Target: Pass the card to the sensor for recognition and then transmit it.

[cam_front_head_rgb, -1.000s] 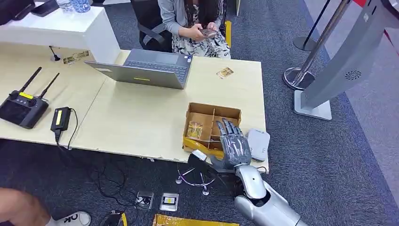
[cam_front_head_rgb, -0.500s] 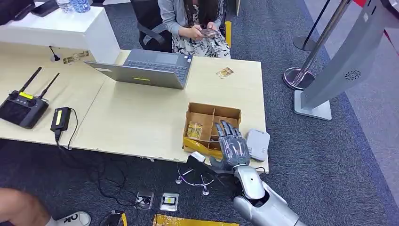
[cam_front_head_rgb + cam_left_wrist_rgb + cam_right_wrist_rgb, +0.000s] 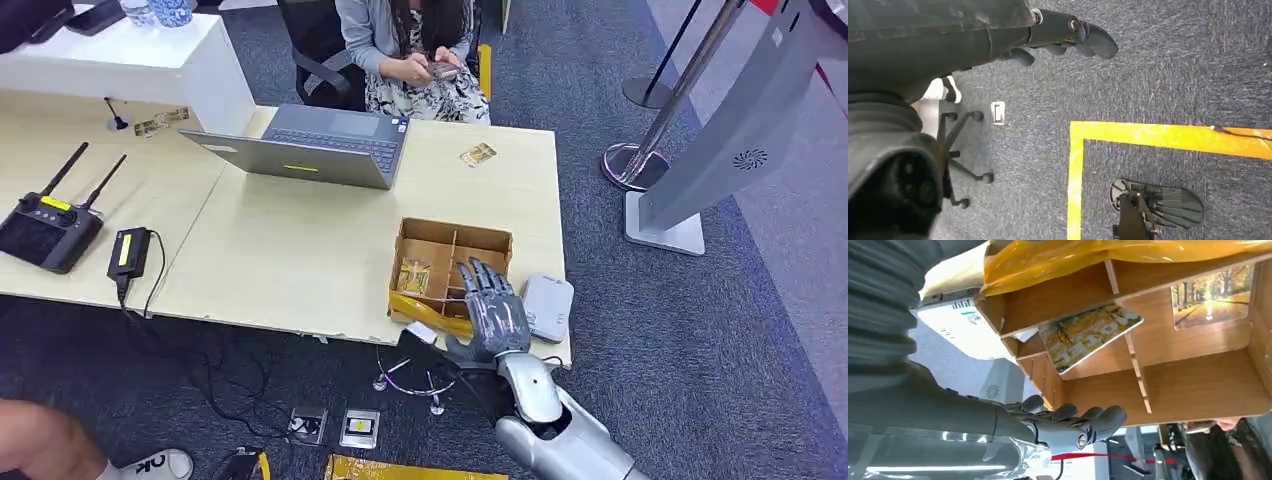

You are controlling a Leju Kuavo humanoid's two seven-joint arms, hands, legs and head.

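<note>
A brown cardboard box (image 3: 441,238) with dividers stands near the table's front right corner. Inside it a yellow autumn-picture card (image 3: 414,275) lies flat. In the right wrist view a second such card (image 3: 1089,336) lies tilted across a compartment, and the flat one (image 3: 1210,294) sits further in. My right hand (image 3: 492,310) hovers over the box's near right part, fingers spread, holding nothing; its fingers (image 3: 1073,424) stay apart from the cards. A grey flat sensor (image 3: 549,305) lies just right of the box. My left hand (image 3: 1063,32) hangs over the carpet, empty.
A laptop (image 3: 322,146) sits at the table's far side, with a seated person (image 3: 405,45) behind it looking at a phone. Another card (image 3: 478,155) lies near the far right edge. A black remote controller (image 3: 45,230) rests at the left. Yellow tape (image 3: 428,306) wraps the box's front.
My right hand has stayed in place over the box, still spread and empty. Nothing else has moved either.
</note>
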